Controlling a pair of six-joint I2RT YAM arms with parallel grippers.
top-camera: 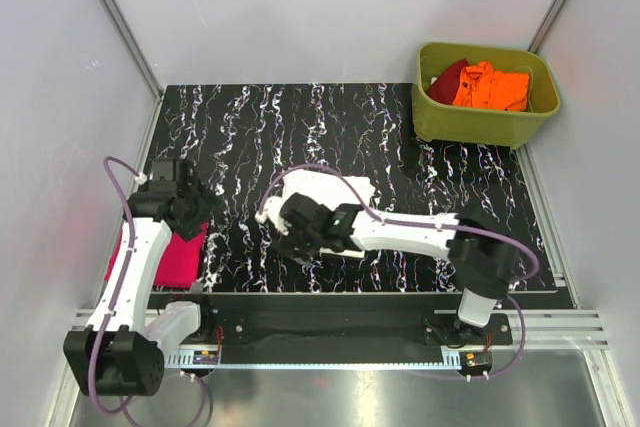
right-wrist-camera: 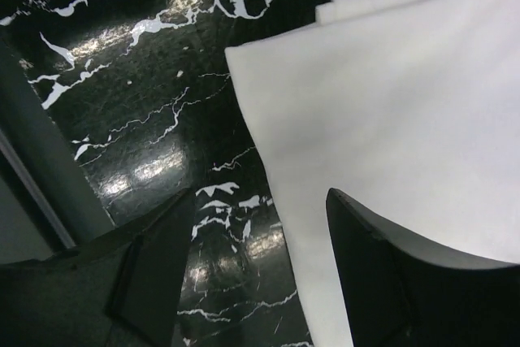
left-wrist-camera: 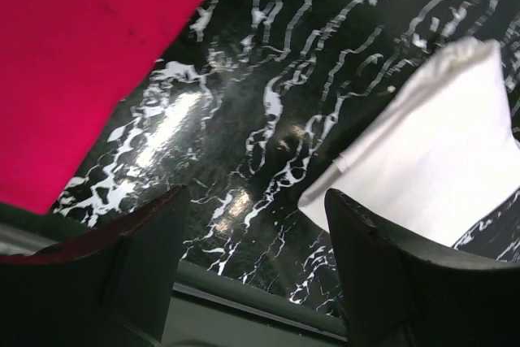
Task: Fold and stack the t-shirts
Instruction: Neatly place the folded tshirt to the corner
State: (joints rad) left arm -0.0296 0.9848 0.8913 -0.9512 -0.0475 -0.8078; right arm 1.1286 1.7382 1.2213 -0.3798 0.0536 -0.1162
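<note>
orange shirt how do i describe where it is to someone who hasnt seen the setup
Start at the black marbled table and look to its far right corner, where an olive-green tub stands. The orange shirt lies crumpled inside, on the right. It is bright orange, unlike the dark red shirt beside it.

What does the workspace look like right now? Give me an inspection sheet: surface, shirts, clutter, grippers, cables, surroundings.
Surface: black marbled table, glossy, with glare patches.
Job's things: white t-shirt folded at centre; magenta t-shirt near left, partly under the left arm; orange t-shirt and dark red t-shirt crumpled in the green tub, far right.
Clutter: nothing seen.
Grippers: left gripper open, empty, above bare table; right gripper open, over the white t-shirt's edge.
Cables: purple cables looped along both arms.
Surroundings: white walls, metal rails.
</note>
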